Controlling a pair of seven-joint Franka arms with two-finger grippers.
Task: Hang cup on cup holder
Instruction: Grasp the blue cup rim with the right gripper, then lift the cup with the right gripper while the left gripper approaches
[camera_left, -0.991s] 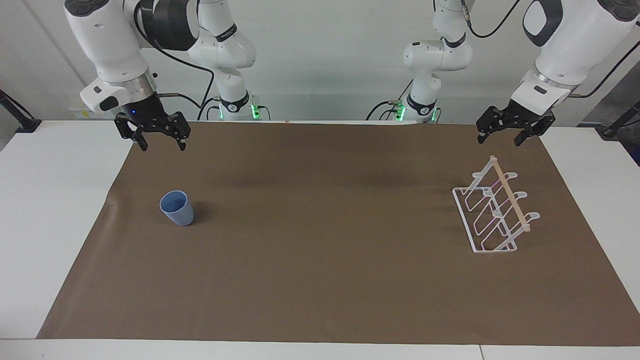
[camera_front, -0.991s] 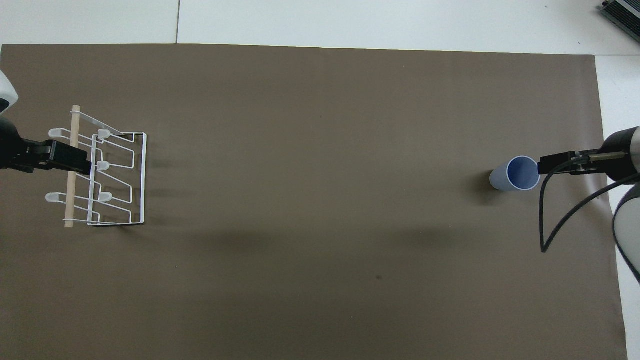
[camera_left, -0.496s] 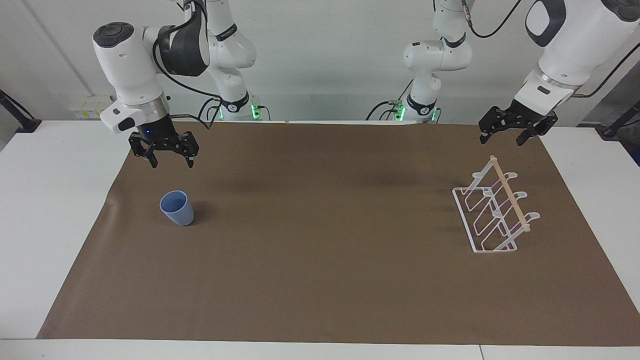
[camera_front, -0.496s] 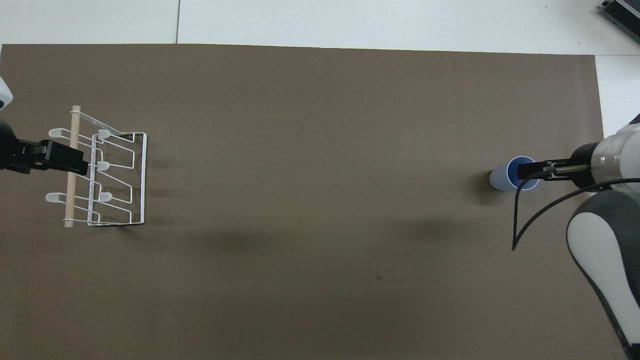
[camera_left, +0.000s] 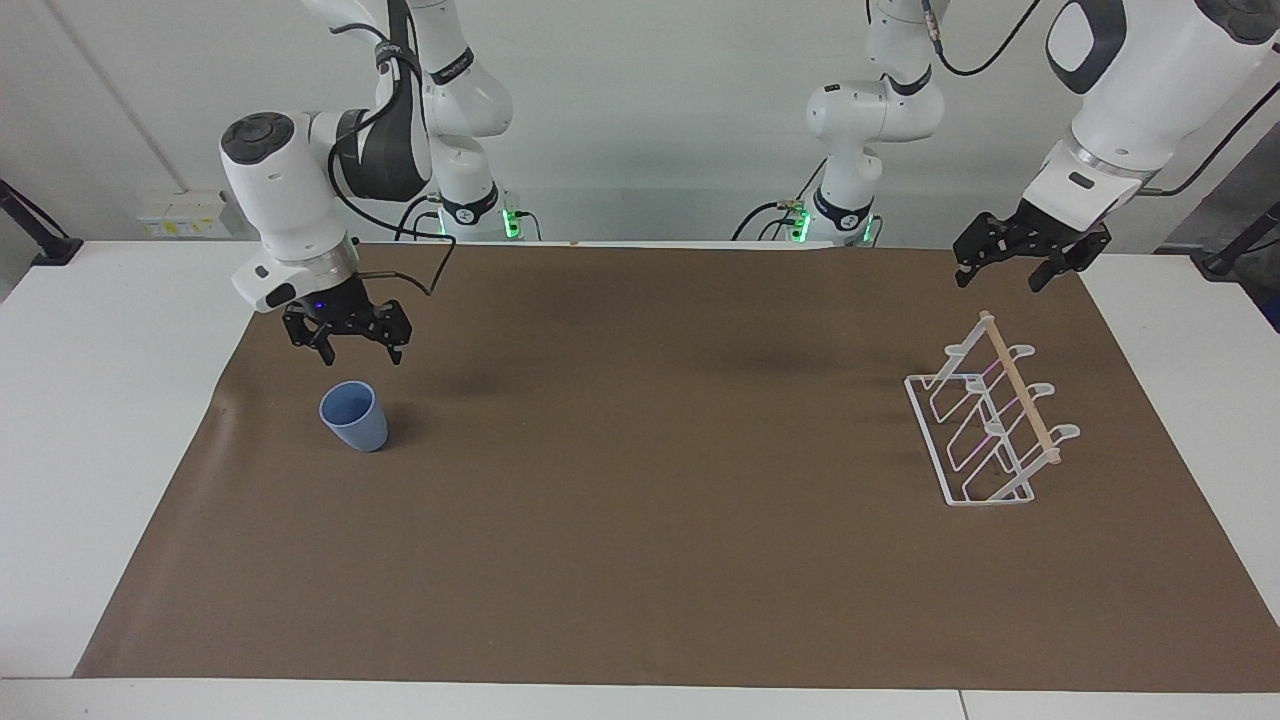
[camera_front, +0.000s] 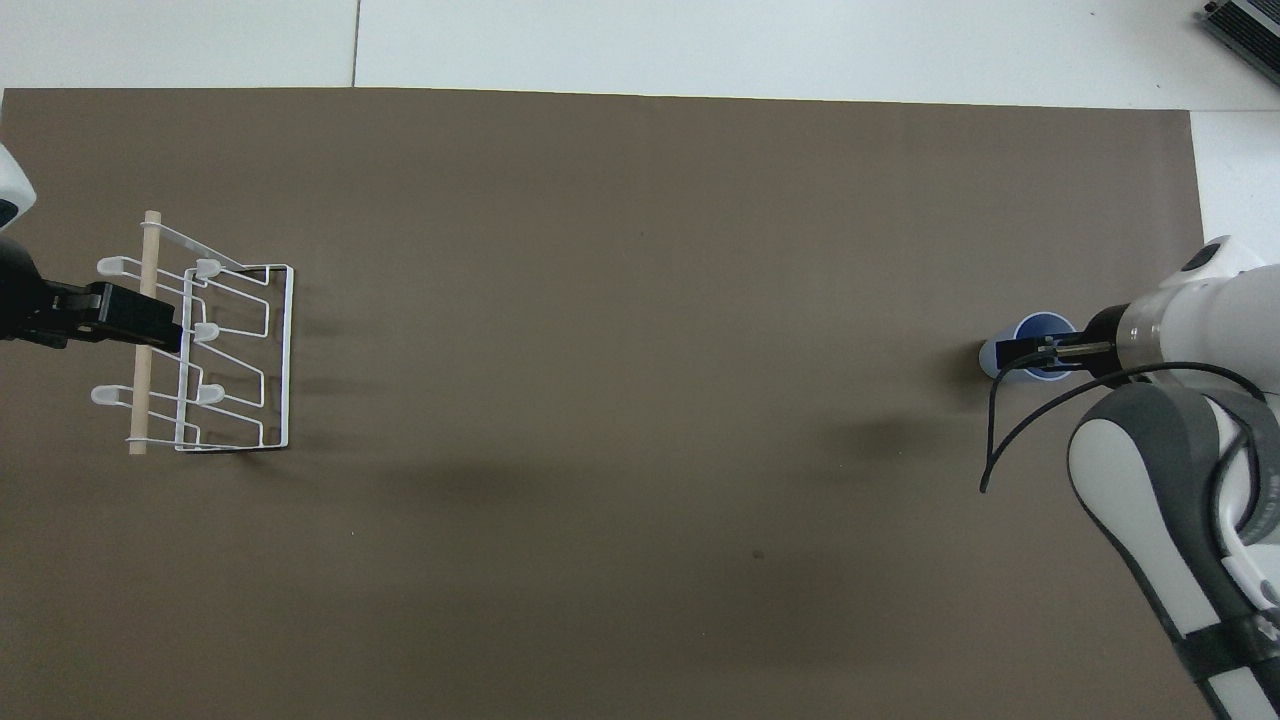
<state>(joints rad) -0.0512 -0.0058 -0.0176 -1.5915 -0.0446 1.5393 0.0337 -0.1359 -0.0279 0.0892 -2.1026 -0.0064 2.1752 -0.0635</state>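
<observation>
The cup stands upright near the bench's right-arm end. Our right gripper has dropped over it, jaws spread and empty, so a grasp looks close. Our left gripper waits open above the cup holder.

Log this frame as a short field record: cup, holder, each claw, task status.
cup: upright on the brown mat, right arm's end, untouched
holder: empty, left arm's end
right claw: open, above the cup, no contact
left claw: open, in the air near the holder, waiting
status: cup not yet grasped
</observation>
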